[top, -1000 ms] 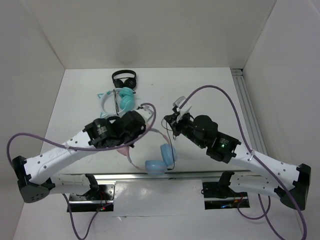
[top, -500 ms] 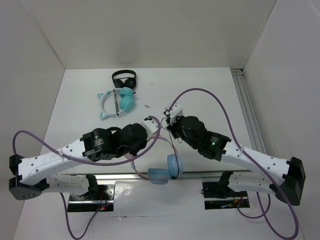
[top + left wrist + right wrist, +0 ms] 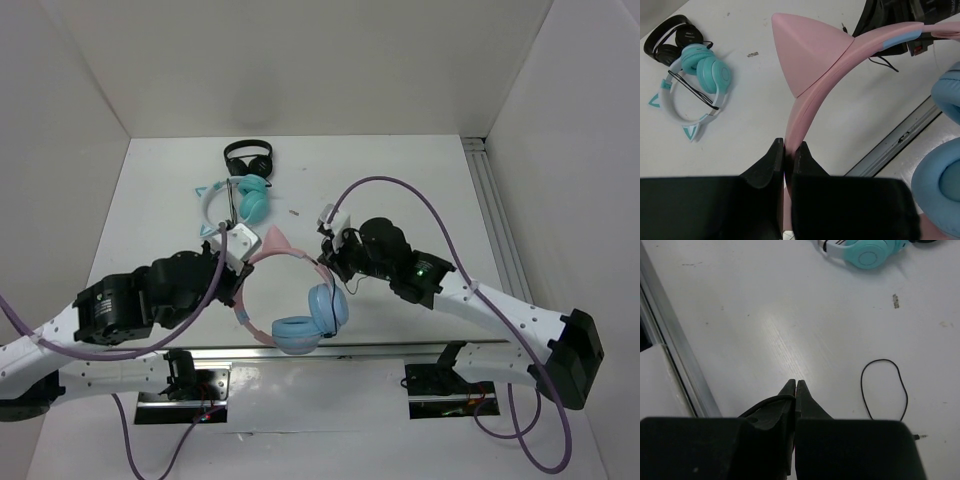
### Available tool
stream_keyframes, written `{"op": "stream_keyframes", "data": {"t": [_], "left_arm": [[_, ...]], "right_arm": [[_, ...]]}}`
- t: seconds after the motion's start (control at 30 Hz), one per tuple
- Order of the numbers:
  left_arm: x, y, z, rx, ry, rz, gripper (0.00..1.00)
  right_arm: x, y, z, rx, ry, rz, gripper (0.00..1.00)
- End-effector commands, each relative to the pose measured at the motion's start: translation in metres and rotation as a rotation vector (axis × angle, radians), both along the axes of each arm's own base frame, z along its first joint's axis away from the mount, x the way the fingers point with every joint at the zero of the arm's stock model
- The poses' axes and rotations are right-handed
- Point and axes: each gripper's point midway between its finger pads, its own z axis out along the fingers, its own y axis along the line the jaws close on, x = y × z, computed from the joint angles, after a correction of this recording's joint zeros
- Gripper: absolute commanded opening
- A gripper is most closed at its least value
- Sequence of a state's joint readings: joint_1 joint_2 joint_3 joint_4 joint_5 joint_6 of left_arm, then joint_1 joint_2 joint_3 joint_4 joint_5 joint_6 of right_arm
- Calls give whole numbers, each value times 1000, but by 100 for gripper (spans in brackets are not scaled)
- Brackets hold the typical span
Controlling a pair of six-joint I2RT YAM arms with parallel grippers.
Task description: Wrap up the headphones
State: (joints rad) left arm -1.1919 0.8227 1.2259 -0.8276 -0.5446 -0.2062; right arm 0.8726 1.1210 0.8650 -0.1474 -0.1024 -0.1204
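Left gripper [image 3: 789, 148]: jaws clamped on the pink headband [image 3: 865, 45], which runs straight out from between the fingertips.
Left grip spot: low on the band, below one cat ear [image 3: 807, 50]; the ear points up and away from the fingers.
Right gripper [image 3: 795, 385]: jaws pressed together, no gap showing; a thin black cable [image 3: 883, 360] runs along the left finger to the seam and looks pinched there.
Cable beyond the right grip: one loose loop hangs in the air, and its plug [image 3: 920, 437] is just beside the finger body.
Headphones [image 3: 325, 308]: at the near edge of the table, between the two grippers, with the band arched toward the left arm.
Cups [image 3: 946, 192]: light blue, side by side, at the right end of the band, just by the rail [image 3: 380, 349] along the table's near edge.
On or off the table: the band looks raised in the left wrist view; I cannot tell whether the cups touch down.
Teal pair [image 3: 240, 200]: white band, lying flat, well apart from both grippers toward the far left.
Black pair [image 3: 248, 157]: just behind the teal pair, touching or nearly so.
Speck [image 3: 294, 212]: a small dark mark on the table, right of the teal pair.
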Motion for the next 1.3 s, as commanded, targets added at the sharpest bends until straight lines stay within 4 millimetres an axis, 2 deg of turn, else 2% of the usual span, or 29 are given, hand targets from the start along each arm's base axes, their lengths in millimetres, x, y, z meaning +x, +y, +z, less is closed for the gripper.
{"op": "stream_keyframes", "data": {"t": [0.0, 0.07, 0.1, 0.2, 0.23, 0.3, 0.37, 0.4, 0.47, 0.5, 0.6, 0.73, 0.8, 0.87, 1.0, 1.27], "left_arm": [[-6, -28, 40, -201, -34, -73, 0], [-1, -24, 25, -129, -2, -21, 0], [6, -25, 16, -79, 8, 19, 0], [7, -26, 1, -26, 56, 48, 0], [8, -27, -4, -13, 65, 62, 0], [9, -32, -21, 30, 103, 79, 0], [8, -36, -47, 123, 148, 80, 0], [8, -38, -51, 133, 158, 85, 0], [4, -46, -64, 162, 198, 52, 0], [5, -49, -70, 185, 206, 53, 0], [5, -55, -77, 200, 221, 44, 0], [10, -62, -82, 232, 220, 60, 0], [12, -65, -81, 232, 214, 54, 0], [12, -76, -73, 190, 199, 15, 0], [10, -81, -65, 140, 181, -21, 0], [0, -82, -43, 38, 146, -113, 0]], "right_arm": [[0, 6, 29, 60, -36, 47, 0], [6, -1, 44, 116, -81, -14, 0], [11, -13, 61, 150, -136, -75, 0], [25, -35, 83, 191, -207, -220, 0], [26, -39, 99, 219, -232, -241, 0], [27, -43, 106, 190, -250, -231, 0], [25, -37, 107, 158, -232, -192, 0], [24, -34, 107, 145, -232, -174, 0], [21, -27, 98, 112, -204, -129, 0], [19, -26, 103, 119, -204, -115, 0], [19, -20, 96, 102, -182, -95, 0], [27, -26, 90, 80, -174, -151, 0], [34, -25, 88, 60, -170, -177, 0], [35, -24, 74, 8, -131, -174, 0], [42, -19, 44, -85, -67, -178, 0], [54, -20, 21, -130, -23, -193, 0]]}}
